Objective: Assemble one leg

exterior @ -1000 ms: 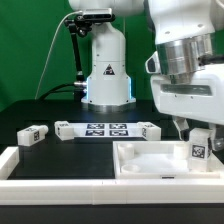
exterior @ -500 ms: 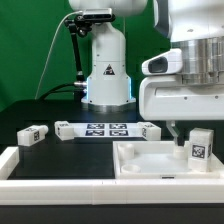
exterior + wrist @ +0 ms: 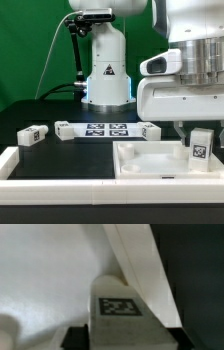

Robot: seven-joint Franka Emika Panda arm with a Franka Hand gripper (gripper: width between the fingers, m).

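Note:
A leg (image 3: pixel 200 147), a small white block with a black-and-white marker, stands upright in the right corner of the large white rimmed panel (image 3: pixel 145 160). My gripper (image 3: pixel 196 131) is straight above it, closing on its upper part. In the wrist view the leg (image 3: pixel 120 305) fills the gap between my two dark fingers (image 3: pixel 78 336), which are still closing on it. The panel's floor (image 3: pixel 45 274) and raised rim (image 3: pixel 135 258) lie beneath it.
Three more legs lie on the dark table: one at the exterior view's left (image 3: pixel 32 134) and two (image 3: pixel 64 129) (image 3: pixel 150 130) at the ends of the marker board (image 3: pixel 105 128). A white frame (image 3: pixel 50 178) runs along the front. The arm's base (image 3: pixel 106 70) stands behind.
My hand has turned from a tilt to upright over the leg and shifted slightly to the exterior view's right. The leg has hardly moved.

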